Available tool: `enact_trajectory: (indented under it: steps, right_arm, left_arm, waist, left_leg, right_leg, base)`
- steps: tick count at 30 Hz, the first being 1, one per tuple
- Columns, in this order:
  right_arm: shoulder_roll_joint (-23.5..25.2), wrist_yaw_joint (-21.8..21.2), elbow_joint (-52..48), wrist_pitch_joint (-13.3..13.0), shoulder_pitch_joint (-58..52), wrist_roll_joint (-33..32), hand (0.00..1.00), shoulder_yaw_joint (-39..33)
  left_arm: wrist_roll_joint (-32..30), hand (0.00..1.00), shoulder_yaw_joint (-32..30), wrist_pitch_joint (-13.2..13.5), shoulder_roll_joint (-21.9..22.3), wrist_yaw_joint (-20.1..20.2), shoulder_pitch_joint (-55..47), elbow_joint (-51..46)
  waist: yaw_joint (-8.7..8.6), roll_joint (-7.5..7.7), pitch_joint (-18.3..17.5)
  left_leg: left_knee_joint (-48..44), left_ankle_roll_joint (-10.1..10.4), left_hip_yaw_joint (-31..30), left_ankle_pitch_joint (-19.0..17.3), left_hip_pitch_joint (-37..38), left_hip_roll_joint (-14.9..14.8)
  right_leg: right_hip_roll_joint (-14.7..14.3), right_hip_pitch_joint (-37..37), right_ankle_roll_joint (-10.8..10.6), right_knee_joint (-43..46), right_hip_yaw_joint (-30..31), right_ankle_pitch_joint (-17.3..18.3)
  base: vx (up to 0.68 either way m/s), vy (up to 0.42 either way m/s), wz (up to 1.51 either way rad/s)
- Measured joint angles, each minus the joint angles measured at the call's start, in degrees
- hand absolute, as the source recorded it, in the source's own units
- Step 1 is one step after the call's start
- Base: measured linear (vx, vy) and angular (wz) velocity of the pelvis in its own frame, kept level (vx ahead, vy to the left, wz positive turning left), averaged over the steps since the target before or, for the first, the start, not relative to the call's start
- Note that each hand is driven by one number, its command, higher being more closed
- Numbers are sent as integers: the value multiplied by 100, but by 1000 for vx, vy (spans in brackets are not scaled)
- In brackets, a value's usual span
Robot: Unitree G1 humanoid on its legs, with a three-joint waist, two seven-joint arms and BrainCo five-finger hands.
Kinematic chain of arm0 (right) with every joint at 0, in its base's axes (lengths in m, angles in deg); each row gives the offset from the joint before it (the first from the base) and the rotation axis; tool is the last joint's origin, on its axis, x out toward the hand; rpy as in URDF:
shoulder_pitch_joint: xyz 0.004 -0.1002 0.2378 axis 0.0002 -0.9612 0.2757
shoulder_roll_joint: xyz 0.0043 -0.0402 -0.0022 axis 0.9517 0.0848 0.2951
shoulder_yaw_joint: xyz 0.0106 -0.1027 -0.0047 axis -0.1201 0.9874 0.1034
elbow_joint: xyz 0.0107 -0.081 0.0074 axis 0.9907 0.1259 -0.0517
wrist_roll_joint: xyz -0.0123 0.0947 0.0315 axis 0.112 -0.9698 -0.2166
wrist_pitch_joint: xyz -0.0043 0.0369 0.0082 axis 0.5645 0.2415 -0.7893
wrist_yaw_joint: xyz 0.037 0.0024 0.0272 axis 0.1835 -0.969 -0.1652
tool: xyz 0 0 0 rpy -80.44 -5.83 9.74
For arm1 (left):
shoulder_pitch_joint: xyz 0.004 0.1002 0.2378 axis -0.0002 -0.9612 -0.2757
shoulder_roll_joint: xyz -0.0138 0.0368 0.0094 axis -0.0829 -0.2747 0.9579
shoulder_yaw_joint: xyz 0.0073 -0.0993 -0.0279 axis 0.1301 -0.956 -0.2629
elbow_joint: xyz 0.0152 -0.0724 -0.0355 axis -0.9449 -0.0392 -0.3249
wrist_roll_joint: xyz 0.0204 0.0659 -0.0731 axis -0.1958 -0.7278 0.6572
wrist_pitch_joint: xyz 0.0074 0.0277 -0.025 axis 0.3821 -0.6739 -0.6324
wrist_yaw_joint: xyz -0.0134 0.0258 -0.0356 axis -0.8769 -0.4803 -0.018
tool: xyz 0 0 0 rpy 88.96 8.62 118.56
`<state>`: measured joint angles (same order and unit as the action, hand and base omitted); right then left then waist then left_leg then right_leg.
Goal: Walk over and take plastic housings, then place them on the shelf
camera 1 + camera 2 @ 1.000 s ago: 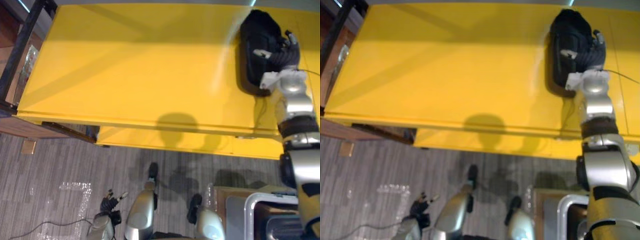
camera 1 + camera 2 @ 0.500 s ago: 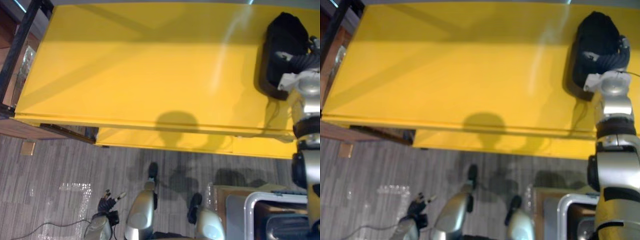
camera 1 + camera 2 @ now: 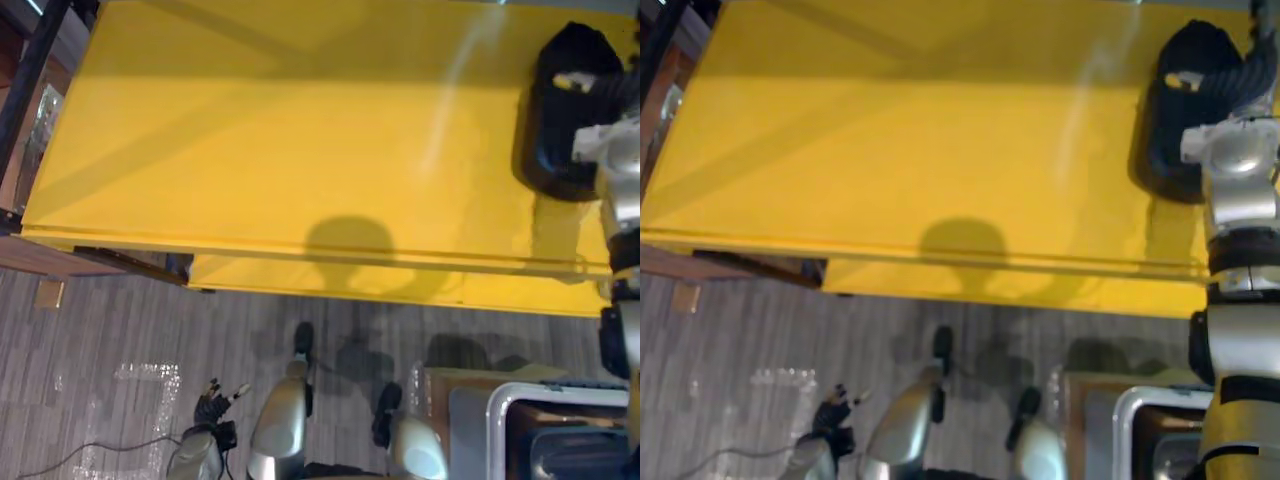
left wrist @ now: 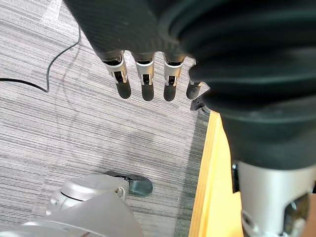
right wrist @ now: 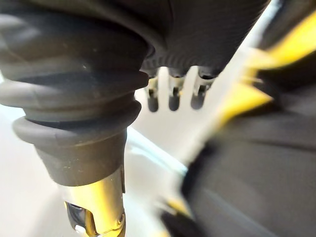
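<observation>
A black plastic housing (image 3: 558,130) lies on the yellow shelf top (image 3: 280,150) near its right end. My right hand (image 3: 1238,82) is over the housing's right side, its dark ribbed cover against it and a pale tip over the top. In the right wrist view its fingers (image 5: 173,96) hang straight, with the dark housing (image 5: 256,173) beside them and nothing held. My left hand (image 3: 212,405) hangs low by my side above the carpet, its fingers (image 4: 143,81) straight and empty.
A lower yellow shelf edge (image 3: 400,285) juts out under the top board. A black frame post (image 3: 30,80) runs along the shelf's left end. A grey bin (image 3: 540,430) stands on the floor at the lower right.
The housing has slid to the right along the shelf with my right hand, then stayed put. The hand has since shifted slightly farther right and up. My left hand has not moved.
</observation>
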<state>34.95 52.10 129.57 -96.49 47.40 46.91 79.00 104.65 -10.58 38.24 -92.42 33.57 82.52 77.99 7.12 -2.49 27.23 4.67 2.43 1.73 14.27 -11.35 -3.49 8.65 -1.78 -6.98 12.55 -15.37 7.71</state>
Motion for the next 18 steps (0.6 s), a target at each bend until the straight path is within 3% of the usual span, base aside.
enact_trajectory:
  steps: [4, 8, 12, 13, 15, 18]
  right_arm:
    - [-117, 830, -543, -165, 75, 155, 0, -30]
    - [-117, 1124, -926, -188, -97, 72, 0, -476]
    - [-105, 318, -2184, -295, -1201, -201, 0, -1045]
    - [-91, -79, -2607, -185, -1595, -179, 0, -1035]
    - [-49, -458, -3030, 74, -2132, -59, 0, -1038]
    - [117, -812, -3216, 438, -2619, 55, 0, -1051]
  left_arm:
    - [-1, 0, -141, 4, -3, -2, -2, -6]
    - [-2, 0, -213, 40, -11, 0, -3, -49]
    - [-2, 0, -298, 68, -57, -2, -96, -136]
    - [-17, 0, -391, 62, -74, -2, -180, -214]
    - [-60, 0, -391, 31, -169, -3, -197, -207]
    - [-64, 0, -458, 21, -218, -13, -195, -204]
  waist:
    - [-12, 108, 13]
    - [-27, 186, 18]
    - [-88, 350, 15]
    - [-173, 428, 10]
    - [-266, 544, 8]
    - [-334, 660, 0]
  left_leg:
    - [0, -6, 24, -4, -9, -3]
    - [0, -14, 44, -9, -4, 1]
    - [1, -32, 142, -53, 33, 5]
    - [2, -37, 165, -59, 40, 8]
    - [2, -38, 192, -65, 48, 7]
    - [24, -50, 283, -90, 72, -3]
  right_leg:
    - [-9, 9, -2, -69, 19, -47]
    - [-18, 57, -12, -188, 32, -124]
    - [-15, 82, -29, -288, 126, -185]
    - [-10, 85, -33, -301, 142, -192]
    - [-8, 80, -37, -310, 169, -198]
    - [-11, 57, -41, -329, 259, -219]
  base:
    - [2, -2, -1]
    - [3, -3, -1]
    - [11, -2, -10]
    - [19, -11, -13]
    - [16, -14, -8]
    - [0, -12, -15]
